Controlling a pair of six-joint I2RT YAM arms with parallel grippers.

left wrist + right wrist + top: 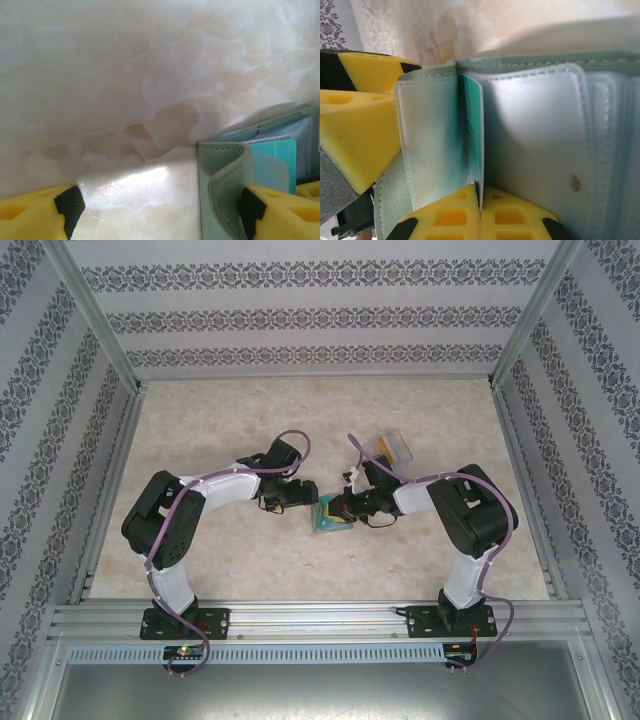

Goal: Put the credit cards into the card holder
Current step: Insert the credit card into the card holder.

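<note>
Nearest to you, the small grey-green folding card holder [328, 518] lies open at the centre of the pale marbled table [220, 420]. Your right gripper [480, 200], coming from 3 o'clock, is closed on the edge of the thin pale teal-blue credit card [471, 135]. The card stands between the pale inner pockets, I think so that you can push it deeper. Your left gripper [160, 206], at 9 o'clock, has its fingers wide apart, one beside the cover. Farther, at 1 o'clock, the clear plastic case [392, 447] holds something orange.

Card holder [330, 520] lies mid-worktop [230, 420], between left arm [215, 485] and right arm [430, 495]. One card [471, 130] stands inside it. Plastic case [391, 447] lies behind, to the right.
</note>
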